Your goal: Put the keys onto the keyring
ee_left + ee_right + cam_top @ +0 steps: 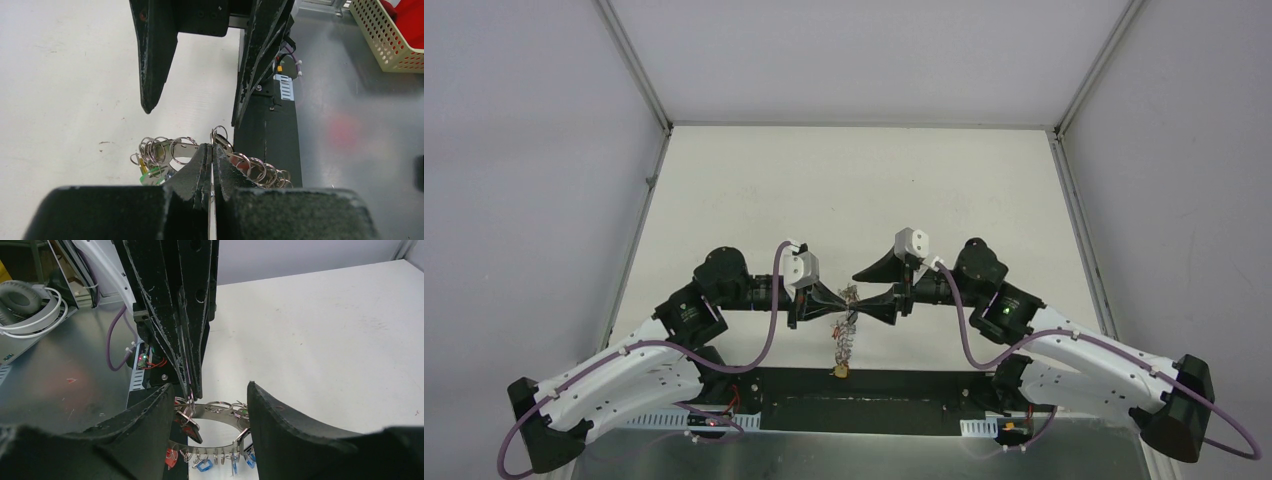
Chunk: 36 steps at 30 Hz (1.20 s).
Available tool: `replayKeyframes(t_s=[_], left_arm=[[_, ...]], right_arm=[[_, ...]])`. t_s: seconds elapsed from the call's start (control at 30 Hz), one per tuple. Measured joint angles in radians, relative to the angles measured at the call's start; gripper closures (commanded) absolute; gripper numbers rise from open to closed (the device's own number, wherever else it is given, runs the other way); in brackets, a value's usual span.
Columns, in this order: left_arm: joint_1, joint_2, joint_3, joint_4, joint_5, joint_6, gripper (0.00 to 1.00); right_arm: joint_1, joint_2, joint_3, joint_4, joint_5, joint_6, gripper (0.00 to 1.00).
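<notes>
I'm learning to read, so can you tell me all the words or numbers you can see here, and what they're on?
No text can be read in any view.
The blue tags and the red tag on the keyring: too small and blurred to tell whether they carry writing.
The white slotted strip: no letters visible.
The basket: no label visible.

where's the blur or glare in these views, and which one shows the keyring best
top external: even soft light, no glare, but the keyring is too small to resolve; left wrist: the left gripper is soft up close, and a faint pink reflection sits on the metal bench; right wrist: the right gripper is blurred near the lens, the keyring beyond it sharpest here
</notes>
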Motion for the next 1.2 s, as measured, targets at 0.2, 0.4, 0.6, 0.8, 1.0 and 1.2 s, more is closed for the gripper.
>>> replayKeyframes(t_s=[0.2, 0.4, 0.6, 0.8, 1.0, 1.2], left_arm=[[0.000, 0.008, 0.000, 0.015, 0.003, 0.000, 1.00], [0.000, 0.010, 0.000, 0.015, 0.003, 0.000, 1.00], [0.000, 0.010, 0.000, 0.016, 0.003, 0.000, 1.00], [0.000, 0.010, 0.000, 0.016, 0.005, 0.000, 1.00], [0.000, 0.010, 0.000, 0.015, 0.006, 0.000, 1.00], [0.000, 0.010, 0.000, 0.015, 0.006, 0.000, 1.00]], right_arm=[[0.000, 0.025, -0.011, 0.024, -0.012, -0.002, 0.43], [0.000, 0.027, -0.056, 0.039, -0.018, -0.003, 0.43], [0.000, 0.026, -0.092, 0.036, -0.021, -0.003, 0.43], [0.000, 0.026, -0.092, 0.039, -0.021, -0.003, 0.43], [0.000, 0.026, -0.092, 0.041, -0.021, -0.003, 0.43], [0.000, 0.026, -0.092, 0.047, -0.021, -0.003, 0.43]])
